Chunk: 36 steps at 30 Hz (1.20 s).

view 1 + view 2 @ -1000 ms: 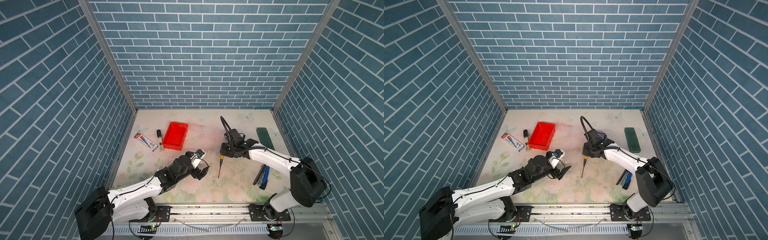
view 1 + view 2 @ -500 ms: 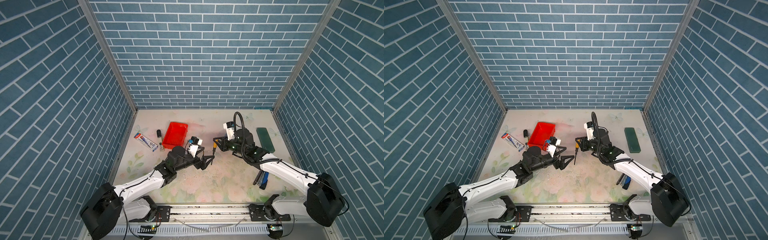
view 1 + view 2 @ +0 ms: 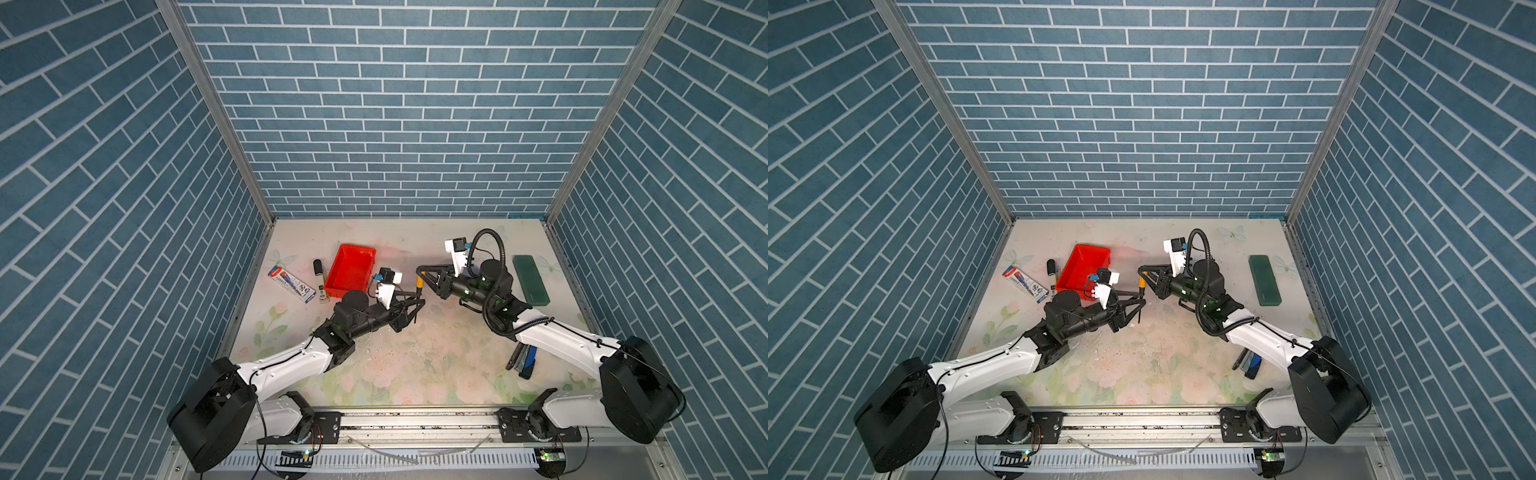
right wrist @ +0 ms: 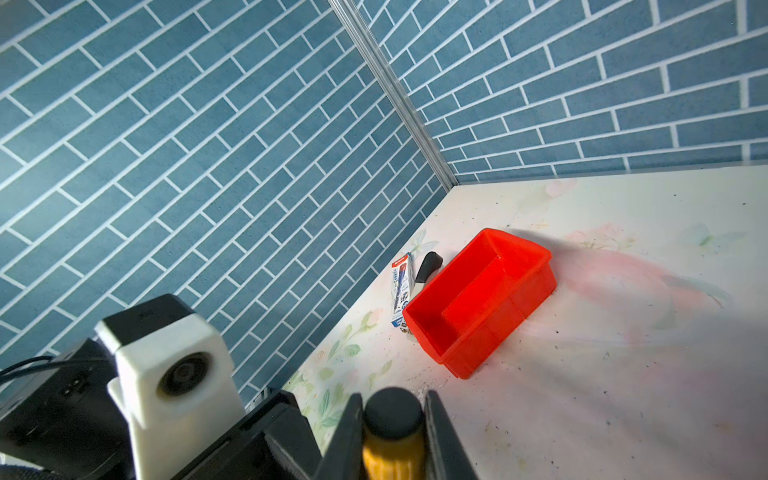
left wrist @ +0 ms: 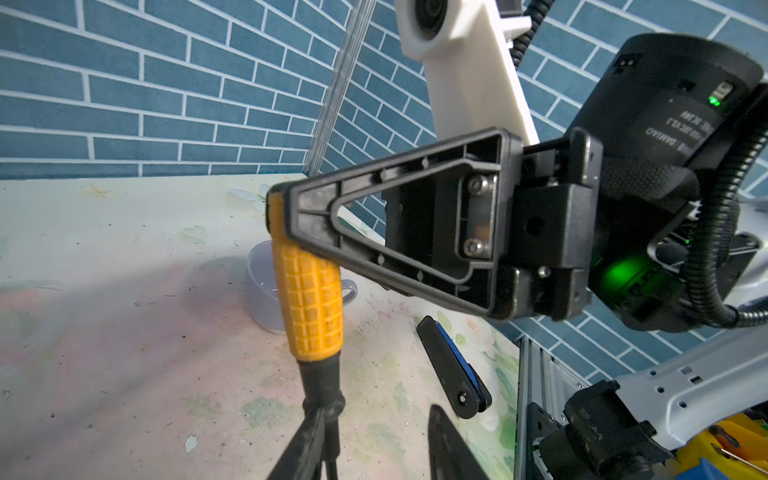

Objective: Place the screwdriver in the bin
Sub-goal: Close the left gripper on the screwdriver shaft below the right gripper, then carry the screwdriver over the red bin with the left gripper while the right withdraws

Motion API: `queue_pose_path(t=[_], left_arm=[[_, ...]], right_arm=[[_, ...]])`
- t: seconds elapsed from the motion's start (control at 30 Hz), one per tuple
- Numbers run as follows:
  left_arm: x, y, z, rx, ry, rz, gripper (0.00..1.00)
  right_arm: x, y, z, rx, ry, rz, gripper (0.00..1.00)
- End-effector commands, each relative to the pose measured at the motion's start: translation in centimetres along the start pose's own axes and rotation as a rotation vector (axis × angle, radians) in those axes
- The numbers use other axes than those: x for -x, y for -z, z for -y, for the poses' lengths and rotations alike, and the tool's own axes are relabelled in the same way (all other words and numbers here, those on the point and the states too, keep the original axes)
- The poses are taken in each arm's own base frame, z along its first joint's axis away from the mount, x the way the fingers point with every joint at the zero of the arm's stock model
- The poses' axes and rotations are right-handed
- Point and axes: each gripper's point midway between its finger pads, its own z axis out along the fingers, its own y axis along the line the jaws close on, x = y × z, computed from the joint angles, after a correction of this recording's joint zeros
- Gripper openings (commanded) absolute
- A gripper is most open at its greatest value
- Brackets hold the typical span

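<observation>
Floral tabletop (blue-brick walls): right claw grips the screwdriver, left claw parted round its shaft

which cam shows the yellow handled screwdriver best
The left wrist view: the slim screwdriver with the yellow ribbed plastic handle is close and large, black collar included. In both top views the screwdriver is a tiny sliver; the right wrist view shows only its capped end.

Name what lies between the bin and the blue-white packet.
A black-capped marker lies between the packet and the bin; both top views show it.
</observation>
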Motion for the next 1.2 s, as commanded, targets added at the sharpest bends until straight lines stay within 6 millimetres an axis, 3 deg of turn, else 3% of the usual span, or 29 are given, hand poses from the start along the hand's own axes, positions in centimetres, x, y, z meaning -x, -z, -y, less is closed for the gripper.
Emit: queue_pose_path(t=[0.0, 0.13, 0.2, 0.7, 0.87, 1.03, 1.1, 1.17], left_arm=[[0.0, 0.2, -0.5, 0.019, -0.003, 0.014, 0.47], [-0.5, 0.8, -1.8, 0.076, -0.007, 0.013, 0.62], [-0.7, 1.0, -2.2, 0.088, -0.006, 0.005, 0.62], [-0.4, 1.2, -1.7, 0.074, -0.024, 0.003, 0.15], [-0.2, 1.2, -1.6, 0.071, -0.036, 0.007, 0.03], [-0.1, 1.4, -1.7, 0.080, -0.040, 0.009, 0.00], [0.1, 1.5, -2.0, 0.095, -0.040, 0.014, 0.00], [0.1, 1.7, -2.3, 0.117, -0.036, 0.016, 0.00]], right_arm=[[0.0, 0.1, -2.0, 0.100, -0.028, 0.007, 0.00], [-0.1, 0.5, -2.4, 0.110, -0.028, 0.001, 0.00], [-0.1, 0.7, -2.7, 0.119, -0.029, -0.004, 0.00], [-0.6, 0.3, -2.4, 0.121, -0.039, -0.018, 0.00], [-0.7, 0.2, -2.2, 0.119, -0.042, -0.021, 0.00], [-0.5, 0.3, -2.2, 0.111, -0.039, -0.014, 0.00], [-0.5, 0.4, -2.1, 0.104, -0.039, -0.010, 0.22], [-0.4, 0.5, -2.1, 0.101, -0.035, -0.006, 0.61]])
